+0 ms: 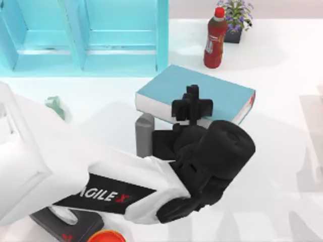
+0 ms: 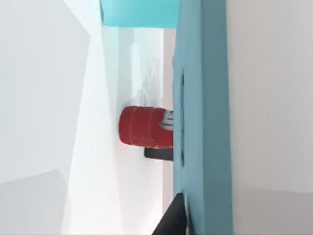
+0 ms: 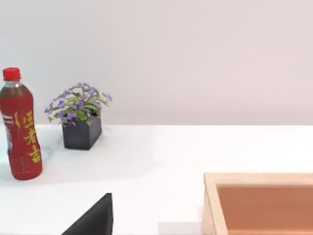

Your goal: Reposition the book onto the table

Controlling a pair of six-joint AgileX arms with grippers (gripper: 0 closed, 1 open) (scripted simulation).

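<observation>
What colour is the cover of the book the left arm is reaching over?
Light blue, with white page edges; the book shows best in the top view, under the left gripper.

You see bright, even light in all views. Soft grey shadows fall on the table point(image 1: 282, 166) under the left arm and beside the book point(image 1: 202, 91) (lower right of the frame). No glare.
</observation>
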